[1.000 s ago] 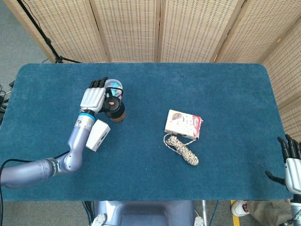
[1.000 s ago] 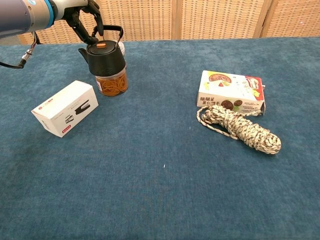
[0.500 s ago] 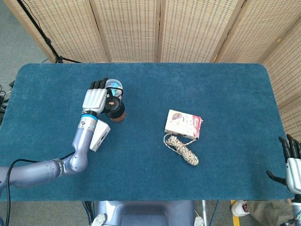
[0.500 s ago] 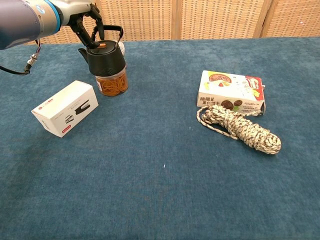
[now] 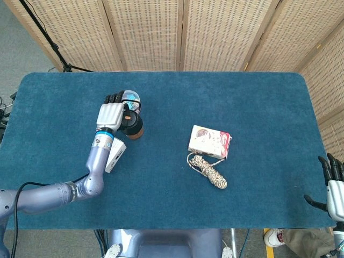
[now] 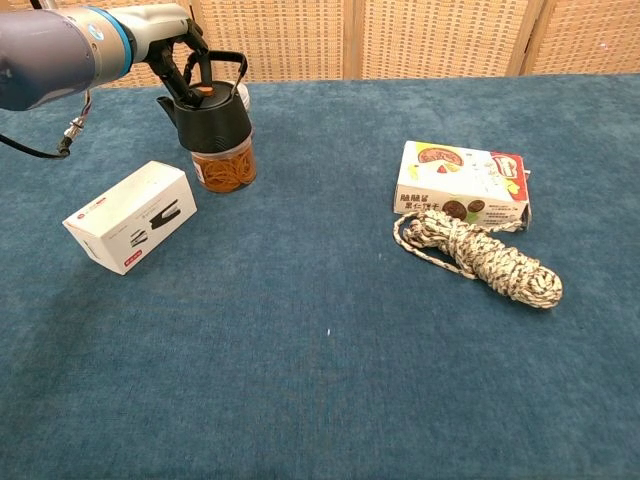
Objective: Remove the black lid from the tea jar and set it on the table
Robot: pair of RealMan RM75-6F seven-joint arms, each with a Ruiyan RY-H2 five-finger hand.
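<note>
While the black lid [image 5: 130, 117] sits on the tea jar [image 5: 135, 130] in the head view, the task is barely begun: nothing has been lifted off or set on the table [image 5: 258, 107]. The left hand [image 5: 110, 114] lies against the lid's left side with its fingers reaching over the top; whether they actually clasp the lid I cannot tell from above. The right hand [image 5: 332, 188] rests at the table's near right corner, fingers spread, holding nothing. Compared with a second ago, the left forearm has slid slightly rightward.

Seen from the chest view, the lid [image 6: 212, 118] caps the jar [image 6: 225, 166], beside the white box [image 6: 130, 216]. The left hand [image 6: 178, 55] has dropped a little closer, its dark fingers curled about the lid's handle; a firm grip is not evident.
</note>
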